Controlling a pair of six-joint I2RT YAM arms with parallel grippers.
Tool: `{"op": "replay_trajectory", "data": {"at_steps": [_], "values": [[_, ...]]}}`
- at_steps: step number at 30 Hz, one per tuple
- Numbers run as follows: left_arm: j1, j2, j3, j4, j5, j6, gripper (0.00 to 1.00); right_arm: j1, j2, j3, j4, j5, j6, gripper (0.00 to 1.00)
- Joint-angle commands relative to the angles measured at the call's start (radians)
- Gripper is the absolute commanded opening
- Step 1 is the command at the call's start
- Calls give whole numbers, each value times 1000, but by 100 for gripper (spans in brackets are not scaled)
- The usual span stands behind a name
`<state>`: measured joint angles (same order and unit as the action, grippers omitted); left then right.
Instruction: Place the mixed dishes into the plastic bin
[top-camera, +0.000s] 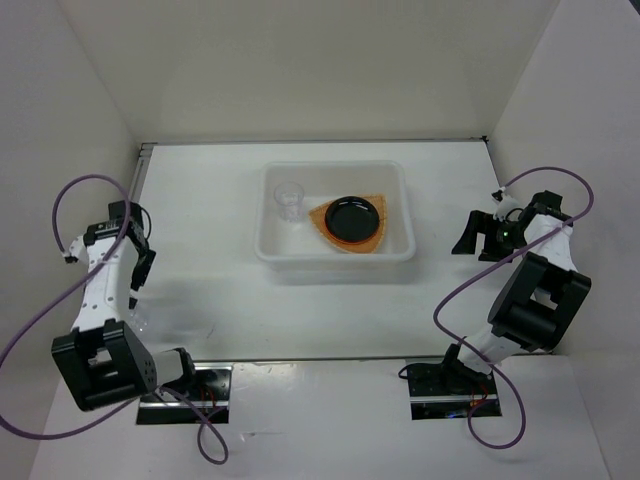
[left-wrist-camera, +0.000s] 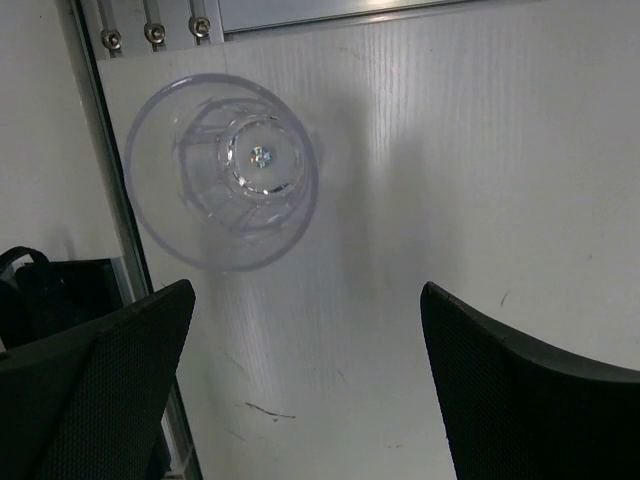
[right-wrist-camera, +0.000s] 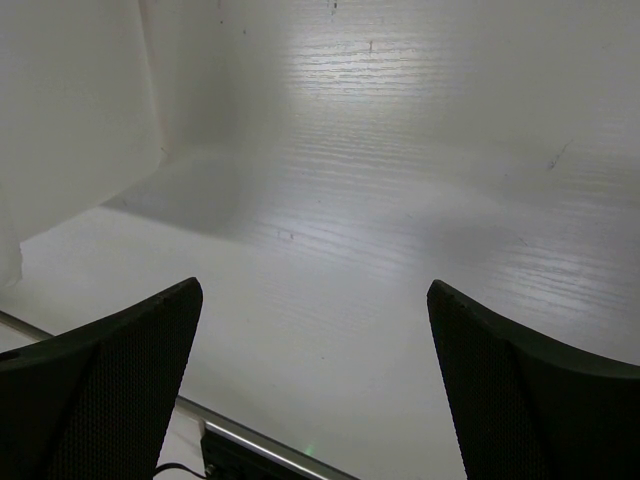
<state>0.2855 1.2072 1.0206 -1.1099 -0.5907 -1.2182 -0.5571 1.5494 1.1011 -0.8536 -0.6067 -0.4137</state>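
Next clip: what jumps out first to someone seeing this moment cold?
The white plastic bin at the centre of the table holds a glossy black plate on a tan woven dish, with a clear cup beside them. A second clear cup stands alone at left, just beyond the left gripper, its fingers open.

No text, label, brand, number or sign can be read in any of the views. The translucent white rectangular plastic bin (top-camera: 335, 258) shows plain walls. The small clear plastic cup (left-wrist-camera: 222, 170) on the white table (left-wrist-camera: 480, 150) has only a tiny glinting mark at the centre of its base, too small to read.
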Motion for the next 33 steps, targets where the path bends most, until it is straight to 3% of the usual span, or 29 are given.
{"op": "replay_trajectory", "data": {"at_steps": [1, 6, 21, 25, 26, 30, 33], "values": [[82, 61, -11, 77, 57, 74, 100, -6, 6, 9, -1, -15, -13, 98], [150, 103, -22, 140, 80, 123, 100, -6, 6, 9, -1, -15, -13, 98], [184, 282, -56, 291, 135, 223, 97, -6, 6, 9, -10, -15, -22, 98], [184, 293, -47, 314, 166, 263, 48, -6, 6, 9, -10, -15, -22, 98], [184, 293, -47, 332, 176, 275, 29, -6, 6, 9, -10, -15, -22, 98], [184, 230, -22, 354, 222, 324, 0, -6, 6, 9, -10, -15, -22, 98], [184, 93, 19, 395, 322, 306, 0, -6, 6, 9, -10, -5, -13, 98]]}}
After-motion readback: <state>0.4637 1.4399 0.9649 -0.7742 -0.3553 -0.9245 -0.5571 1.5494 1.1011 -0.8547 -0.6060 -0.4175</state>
